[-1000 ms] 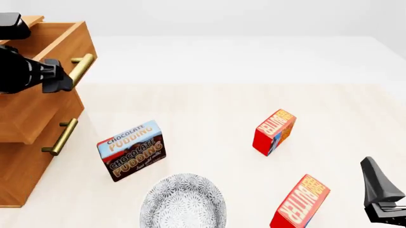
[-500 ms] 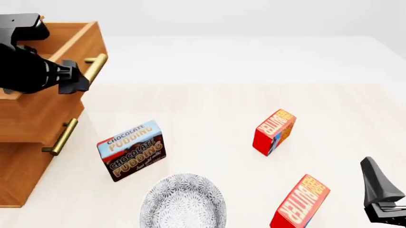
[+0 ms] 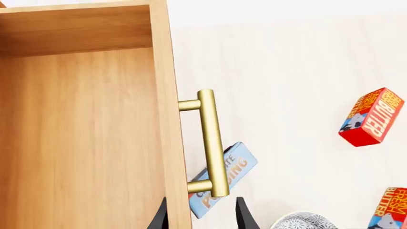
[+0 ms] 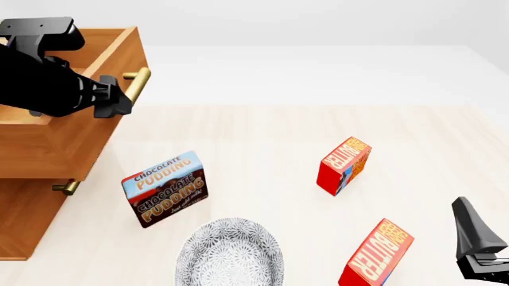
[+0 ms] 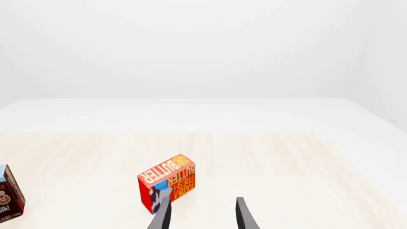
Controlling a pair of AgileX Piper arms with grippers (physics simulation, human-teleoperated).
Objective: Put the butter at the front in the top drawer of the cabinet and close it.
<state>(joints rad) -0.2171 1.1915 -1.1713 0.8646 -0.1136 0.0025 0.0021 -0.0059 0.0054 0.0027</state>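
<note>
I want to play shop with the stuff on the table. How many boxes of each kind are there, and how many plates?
Butter boxes: 2, the far butter box and the near butter box.
Chocolate Pudding box: 1.
Patterned plate: 1.
Total: 4 things.
</note>
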